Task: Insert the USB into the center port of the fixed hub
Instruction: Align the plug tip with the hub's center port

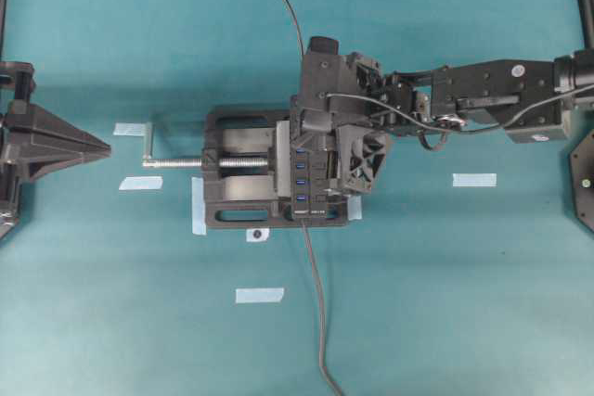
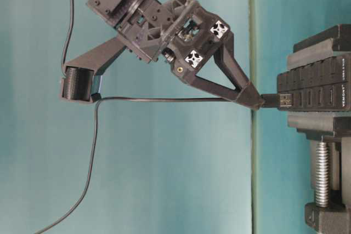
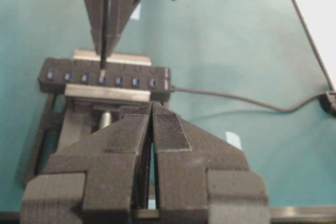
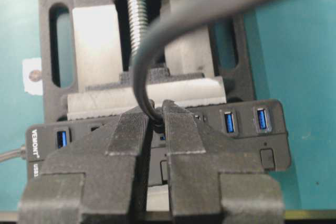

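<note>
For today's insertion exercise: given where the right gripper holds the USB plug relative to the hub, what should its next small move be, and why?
Probably a short, straight push toward the fixed hub. The right gripper is shut on the USB, whose metal tip sits just at the hub's face, apparently lined up with the center port.

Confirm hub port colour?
Blue ports on the black hub; clearest in the right wrist view.

Right gripper [image 4: 156, 124] pinches the USB [image 4: 156, 120] cable over the fixed hub [image 4: 273, 135]; vise [image 4: 63, 3] at 12 o'clock
</note>
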Robot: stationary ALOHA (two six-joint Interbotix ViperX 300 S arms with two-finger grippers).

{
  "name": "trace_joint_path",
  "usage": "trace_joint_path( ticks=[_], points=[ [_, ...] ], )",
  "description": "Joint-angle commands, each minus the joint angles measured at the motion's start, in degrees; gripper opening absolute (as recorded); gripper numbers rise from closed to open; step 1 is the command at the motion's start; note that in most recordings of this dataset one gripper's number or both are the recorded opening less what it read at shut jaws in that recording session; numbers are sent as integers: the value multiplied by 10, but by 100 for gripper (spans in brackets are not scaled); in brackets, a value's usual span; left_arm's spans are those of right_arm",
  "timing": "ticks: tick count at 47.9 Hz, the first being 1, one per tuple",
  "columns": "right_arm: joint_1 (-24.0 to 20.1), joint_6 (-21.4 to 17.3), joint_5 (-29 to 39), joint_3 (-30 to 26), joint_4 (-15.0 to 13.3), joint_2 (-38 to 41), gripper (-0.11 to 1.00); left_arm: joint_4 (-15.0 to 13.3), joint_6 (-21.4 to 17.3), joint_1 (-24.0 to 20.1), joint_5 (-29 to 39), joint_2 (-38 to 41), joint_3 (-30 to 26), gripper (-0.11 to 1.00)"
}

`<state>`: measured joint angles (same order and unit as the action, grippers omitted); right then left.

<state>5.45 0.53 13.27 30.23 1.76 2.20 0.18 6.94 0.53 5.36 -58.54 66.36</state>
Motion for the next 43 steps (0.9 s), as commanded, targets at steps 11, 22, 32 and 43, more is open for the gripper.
trace_joint_path(
  ticks=[11,22,32,43],
  points=[
    [-3,-7,-6,-4,1,-5,7,1,1,0,-4,4,-7,0],
    [-4,-6,-6,-5,0,-2,7,1,1,0,-4,4,-8,0],
    [-3,-6,-6,-4,0,4,7,1,1,0,-3,4,-7,0],
    [-3,-6,-5,-4,0,4,7,1,1,0,-3,4,-7,0]
  ],
)
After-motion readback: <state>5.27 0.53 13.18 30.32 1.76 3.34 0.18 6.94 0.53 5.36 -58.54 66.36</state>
